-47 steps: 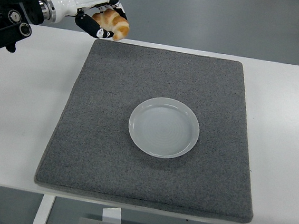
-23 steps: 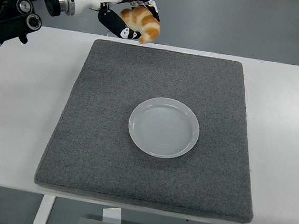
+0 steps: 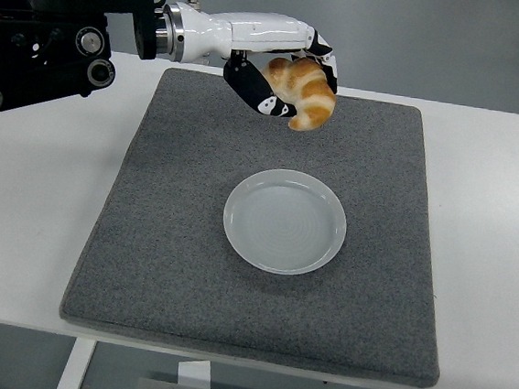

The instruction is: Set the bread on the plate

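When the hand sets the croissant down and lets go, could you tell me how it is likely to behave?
The croissant looks light: the left hand carries it in curled fingers, seemingly without strain. Its puffy, ridged crust suggests it would dent under a hard squeeze. Its curved shape may let it rock a little on the smooth plate.

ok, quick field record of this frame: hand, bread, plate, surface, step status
robot hand: left robot hand, fingers closed around the bread, over the far part of the mat
bread: croissant, held in the air, not over the plate yet
plate: white plate, empty, middle of the mat
surface: grey mat on white table
right arm: not in view
status: bread not yet placed
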